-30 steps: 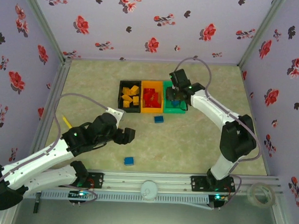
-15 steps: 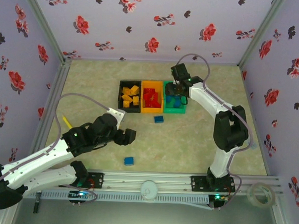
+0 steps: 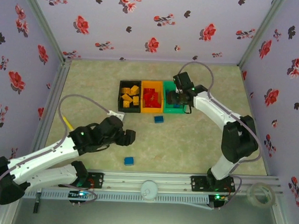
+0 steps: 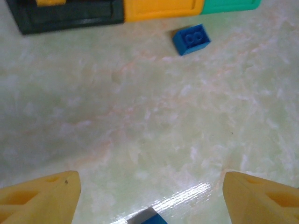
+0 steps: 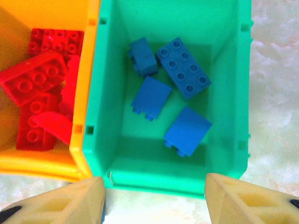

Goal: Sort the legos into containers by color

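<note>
Right fingers [image 5: 236, 198], less open a second ago, now stand parted and empty above the green bin [image 5: 224, 28], where four blue legos [image 5: 183, 67] lie: a drop looks done. Left fingers [image 4: 39, 198] hover wide and empty over the bench [image 4: 140, 116], where two blue strays [image 3: 129, 161] wait.

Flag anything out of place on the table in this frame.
One blue lego lies loose on the table just in front of the orange bin, another blue lego farther toward the near edge; neither is in the green bin.
</note>
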{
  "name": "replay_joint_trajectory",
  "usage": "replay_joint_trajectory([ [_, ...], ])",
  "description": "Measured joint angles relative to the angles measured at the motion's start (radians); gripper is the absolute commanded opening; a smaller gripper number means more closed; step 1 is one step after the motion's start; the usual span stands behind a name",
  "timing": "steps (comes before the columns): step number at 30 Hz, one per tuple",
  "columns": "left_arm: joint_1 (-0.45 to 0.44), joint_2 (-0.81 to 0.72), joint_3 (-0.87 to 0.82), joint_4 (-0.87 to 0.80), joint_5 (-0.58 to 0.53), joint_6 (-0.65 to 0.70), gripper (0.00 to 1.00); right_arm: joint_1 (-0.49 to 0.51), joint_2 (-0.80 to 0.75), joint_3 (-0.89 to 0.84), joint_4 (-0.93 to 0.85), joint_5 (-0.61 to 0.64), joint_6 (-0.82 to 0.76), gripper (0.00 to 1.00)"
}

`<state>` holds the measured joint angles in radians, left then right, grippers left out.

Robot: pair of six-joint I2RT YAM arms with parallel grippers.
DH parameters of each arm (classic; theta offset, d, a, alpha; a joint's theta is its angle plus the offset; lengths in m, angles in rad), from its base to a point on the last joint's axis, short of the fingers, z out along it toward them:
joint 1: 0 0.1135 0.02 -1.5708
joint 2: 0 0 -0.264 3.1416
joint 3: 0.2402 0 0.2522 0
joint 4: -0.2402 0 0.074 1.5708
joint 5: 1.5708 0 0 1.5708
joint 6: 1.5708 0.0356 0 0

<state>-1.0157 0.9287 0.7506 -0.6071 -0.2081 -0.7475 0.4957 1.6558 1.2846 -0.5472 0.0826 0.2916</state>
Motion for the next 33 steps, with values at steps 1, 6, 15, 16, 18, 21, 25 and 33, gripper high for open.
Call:
replay_joint_trajectory([
  [1,-0.024,0.008,-0.010,-0.005,-0.010,-0.042,0.80,0.007,-0.018,-0.017,0.000,0.000,0.004,0.59],
  [6,-0.177,0.091,-0.028,-0.047,-0.074,-0.270,0.80,0.037,-0.069,-0.070,0.004,0.004,0.022,0.59],
  [15,-0.387,0.336,-0.010,-0.141,-0.141,-0.636,0.83,0.076,-0.086,-0.105,0.011,0.018,0.042,0.60],
  [16,-0.397,0.368,0.001,-0.144,-0.141,-0.656,0.83,0.080,-0.088,-0.108,0.012,0.019,0.043,0.60],
  [18,-0.407,0.415,0.020,-0.145,-0.140,-0.681,0.83,0.085,-0.092,-0.113,0.014,0.019,0.050,0.60],
  [21,-0.409,0.443,0.028,-0.135,-0.140,-0.711,0.80,0.092,-0.103,-0.127,0.019,0.022,0.056,0.60],
  [25,-0.409,0.442,0.025,-0.130,-0.140,-0.737,0.75,0.097,-0.122,-0.145,0.020,0.023,0.060,0.60],
  [33,-0.409,0.438,-0.005,-0.101,-0.131,-0.747,0.65,0.100,-0.157,-0.170,0.022,0.030,0.061,0.60],
])
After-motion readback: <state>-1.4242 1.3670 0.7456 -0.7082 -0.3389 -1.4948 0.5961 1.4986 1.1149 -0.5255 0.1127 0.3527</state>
